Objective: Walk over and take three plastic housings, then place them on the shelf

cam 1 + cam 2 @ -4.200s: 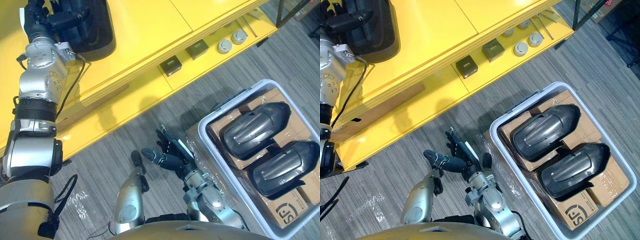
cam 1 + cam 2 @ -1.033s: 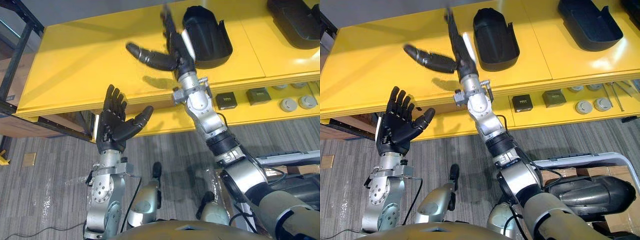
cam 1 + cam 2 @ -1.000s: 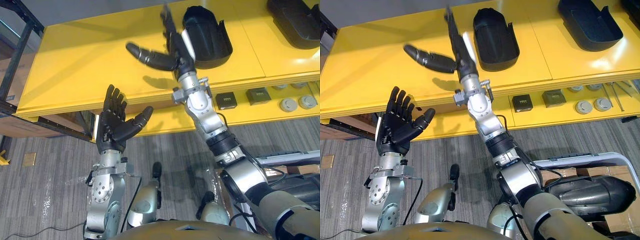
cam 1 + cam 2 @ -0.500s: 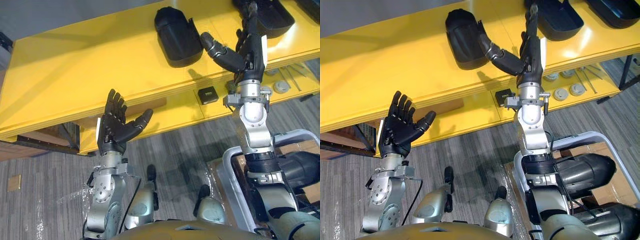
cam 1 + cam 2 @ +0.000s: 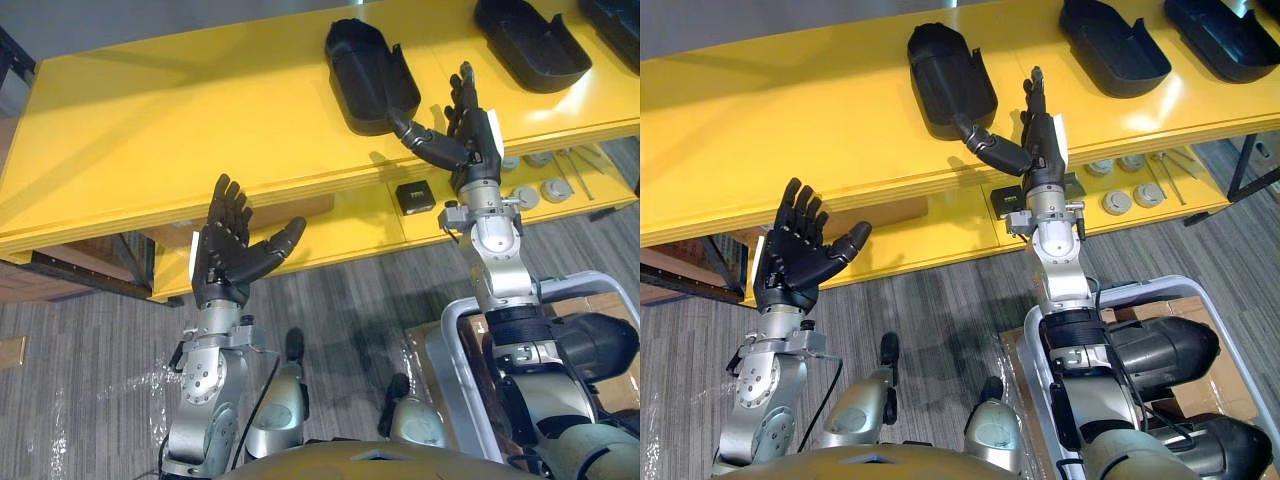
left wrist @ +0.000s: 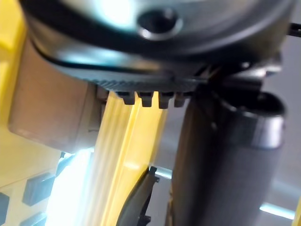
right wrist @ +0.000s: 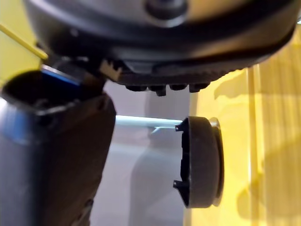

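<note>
Three black plastic housings (image 5: pixel 365 60) (image 5: pixel 530 30) (image 5: pixel 1220 25) lie on top of the yellow shelf (image 5: pixel 180 120). My right hand (image 5: pixel 462 135) is raised at the shelf's front edge, just in front of the nearest housing, open and holding nothing. The right wrist view shows that housing (image 7: pixel 200 162) past the thumb. In front of the shelf, further left, my left hand (image 5: pixel 230 255) is held up, open and empty. Two more housings (image 5: pixel 1165 350) (image 5: pixel 1225 445) lie in a grey bin (image 5: pixel 1140 288) at the lower right.
A lower yellow shelf board holds a small black box (image 5: pixel 413 195) and grey round discs (image 5: pixel 530 190). A cardboard box (image 5: pixel 890 212) sits under the shelf. Grey striped floor (image 5: pixel 340 300) lies between me and the shelf.
The whole view has shifted. My right hand, over the shelf beside the housing a second ago, has drawn back to the shelf's front edge. The left hand keeps its raised pose.
</note>
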{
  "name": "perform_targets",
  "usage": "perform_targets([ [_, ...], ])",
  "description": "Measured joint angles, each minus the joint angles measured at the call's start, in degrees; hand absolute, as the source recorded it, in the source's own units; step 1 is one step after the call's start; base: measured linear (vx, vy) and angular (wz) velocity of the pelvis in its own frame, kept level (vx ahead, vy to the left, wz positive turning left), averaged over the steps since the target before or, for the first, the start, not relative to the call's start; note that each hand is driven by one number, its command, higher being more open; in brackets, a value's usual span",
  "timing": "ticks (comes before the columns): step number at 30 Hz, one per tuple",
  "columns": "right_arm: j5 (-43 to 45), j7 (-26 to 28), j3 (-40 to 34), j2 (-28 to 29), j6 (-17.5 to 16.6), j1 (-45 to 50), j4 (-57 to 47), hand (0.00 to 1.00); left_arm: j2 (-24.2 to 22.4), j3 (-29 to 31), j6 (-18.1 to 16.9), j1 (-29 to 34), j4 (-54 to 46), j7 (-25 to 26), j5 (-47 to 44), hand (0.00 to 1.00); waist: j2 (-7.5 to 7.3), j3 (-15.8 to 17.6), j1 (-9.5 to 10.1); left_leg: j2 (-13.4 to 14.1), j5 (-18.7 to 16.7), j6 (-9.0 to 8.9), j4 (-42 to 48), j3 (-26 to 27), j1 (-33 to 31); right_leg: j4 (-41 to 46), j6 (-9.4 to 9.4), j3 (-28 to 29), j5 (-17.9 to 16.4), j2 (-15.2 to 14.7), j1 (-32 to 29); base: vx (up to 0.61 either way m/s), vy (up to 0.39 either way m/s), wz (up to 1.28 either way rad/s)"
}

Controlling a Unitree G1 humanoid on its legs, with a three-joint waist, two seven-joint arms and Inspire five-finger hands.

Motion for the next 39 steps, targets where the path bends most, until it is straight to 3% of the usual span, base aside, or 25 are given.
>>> perform_targets([
  [5,1.8,-0.1,0.4,0.1,0.0,-3.7,7.1,1.0,0.0,1.7,0.0,0.1,-0.7,0.0,0.0,1.0,0.0,0.0,1.4,-0.1,0.1,-0.04,0.0,-0.8,-0.5,0.1,-0.06,-0.8,-0.1,-0.1,0.0,0.01,-0.039,0.08],
  [9,2.2,0.0,0.6,0.1,-0.2,-6.0,9.5,1.0,-0.1,3.0,0.0,0.2,-0.7,0.0,0.0,1.0,0.01,0.0,1.31,-0.3,0.1,-0.06,0.0,-1.2,-0.6,0.6,-0.33,-1.2,-0.4,-0.3,0.0,0.0,-0.04,0.05],
  [32,3.9,4.5,1.8,-2.1,-3.2,-8.4,11.9,1.0,-0.6,3.9,0.0,-0.1,-0.8,-0.3,-0.2,1.0,-0.52,2.1,1.1,-0.6,-0.1,-0.33,0.0,-1.0,-0.9,3.0,-0.54,-1.0,-1.5,-1.3,-1.9,-0.01,-0.036,0.0],
  [39,1.5,2.0,2.7,-2.1,-3.7,-8.4,11.9,1.0,-0.6,3.9,0.0,-0.1,-0.8,-0.3,-0.2,1.0,-0.52,2.1,1.1,-0.6,-0.2,-0.35,0.0,-1.0,-0.9,2.9,-0.64,-1.0,-1.7,-1.3,-2.0,-0.01,-0.037,0.0],
])
